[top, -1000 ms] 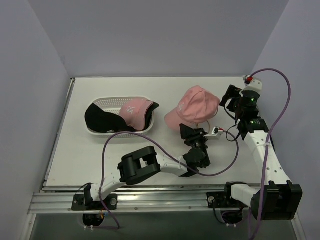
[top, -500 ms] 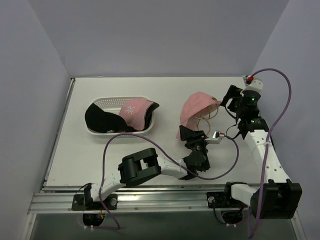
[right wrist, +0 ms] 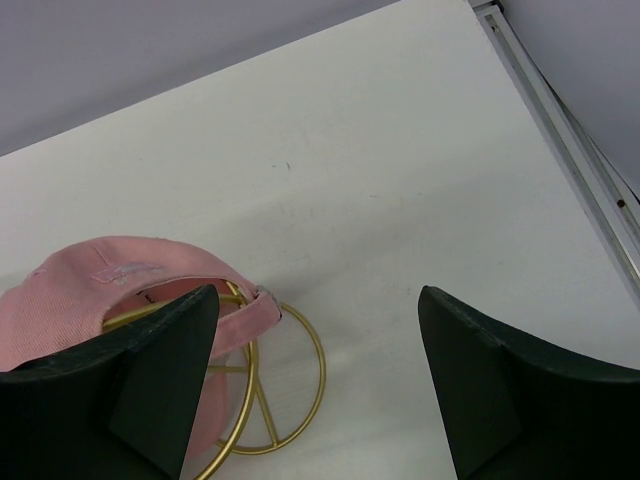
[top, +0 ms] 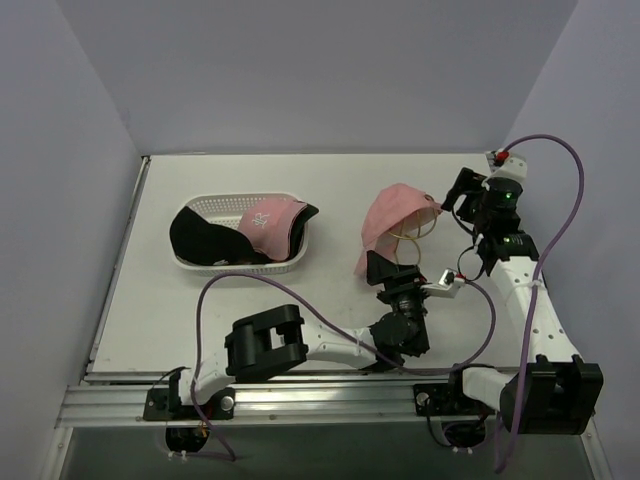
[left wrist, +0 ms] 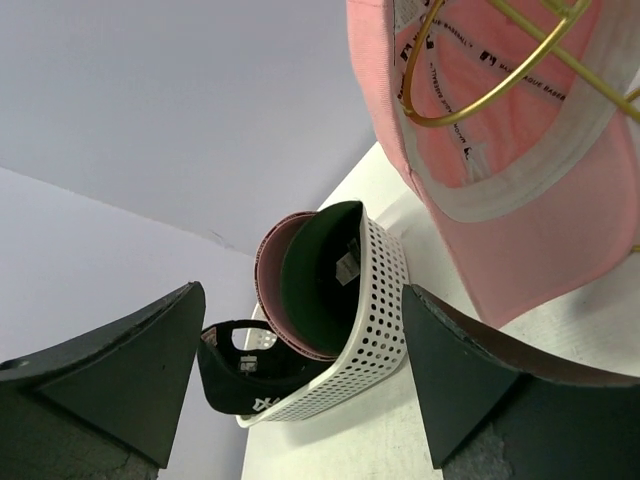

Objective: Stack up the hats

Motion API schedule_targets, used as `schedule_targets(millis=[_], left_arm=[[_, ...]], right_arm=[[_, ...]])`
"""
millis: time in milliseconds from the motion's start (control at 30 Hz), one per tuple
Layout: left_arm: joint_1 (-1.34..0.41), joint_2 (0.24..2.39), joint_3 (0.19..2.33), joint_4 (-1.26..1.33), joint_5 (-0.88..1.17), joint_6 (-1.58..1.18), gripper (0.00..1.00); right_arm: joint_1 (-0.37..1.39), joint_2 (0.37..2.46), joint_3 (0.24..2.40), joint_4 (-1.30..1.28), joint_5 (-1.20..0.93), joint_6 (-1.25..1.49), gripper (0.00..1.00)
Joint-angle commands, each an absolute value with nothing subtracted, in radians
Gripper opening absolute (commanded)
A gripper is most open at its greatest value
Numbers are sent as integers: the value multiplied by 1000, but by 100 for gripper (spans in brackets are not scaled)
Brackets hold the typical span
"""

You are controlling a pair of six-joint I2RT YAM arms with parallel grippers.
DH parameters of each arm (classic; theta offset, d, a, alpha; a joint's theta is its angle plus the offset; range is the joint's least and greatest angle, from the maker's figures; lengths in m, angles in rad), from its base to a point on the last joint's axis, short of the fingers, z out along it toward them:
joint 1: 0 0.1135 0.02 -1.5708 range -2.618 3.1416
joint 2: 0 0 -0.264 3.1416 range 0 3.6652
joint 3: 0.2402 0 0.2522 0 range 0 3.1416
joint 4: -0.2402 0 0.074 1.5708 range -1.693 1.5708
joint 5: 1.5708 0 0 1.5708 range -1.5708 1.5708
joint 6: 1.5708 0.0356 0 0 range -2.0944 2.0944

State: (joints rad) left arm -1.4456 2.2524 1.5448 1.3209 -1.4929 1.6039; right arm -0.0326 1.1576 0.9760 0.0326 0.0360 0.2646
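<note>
Step in hand, as I judge it: setting the first cap on the stand. The pink cap [top: 392, 215] hangs on the stand [top: 411, 241] but tilted, brim pointing down on the near side, so the gold wire shows under it. The L gripper [top: 377, 265] is just near of the stand, below the brim. Its jaws are spread wide w/ only air between them, and it holds nothing. The R gripper [top: 457, 197] is just right of the stand, jaws also wide apart and empty, looking down on the stand's base ring.

Next move, prob. one of two. Either level the cap on the stand, which needs a light push w/o tipping the thin wire. Or fetch the next cap: the L arm must go to the basket [top: 222, 205], well left of the stand, and pinch one brim only, since the caps there lie nested.

Count:
- Caps: approx. 4, i.e. 1 on the stand and 3 in the basket.
- In the basket: a black cap [top: 198, 236], a pink logo cap [top: 268, 220] and a dark cap [left wrist: 320, 270] nested in it. This last one I can't separate fully.
- Stand 1, basket 1, grippers 2.
</note>
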Motion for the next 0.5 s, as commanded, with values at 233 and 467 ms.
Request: schedule_targets(millis=[233,467], left_arm=[[-1512,1973,1408,1580,-1710,1649,94],[-1519,1842,1321,1580,-1712,1722,97]], right_arm=[[-41,1177,1008,46,15,265,78],[-69,1196,1054,28,11,291,78]])
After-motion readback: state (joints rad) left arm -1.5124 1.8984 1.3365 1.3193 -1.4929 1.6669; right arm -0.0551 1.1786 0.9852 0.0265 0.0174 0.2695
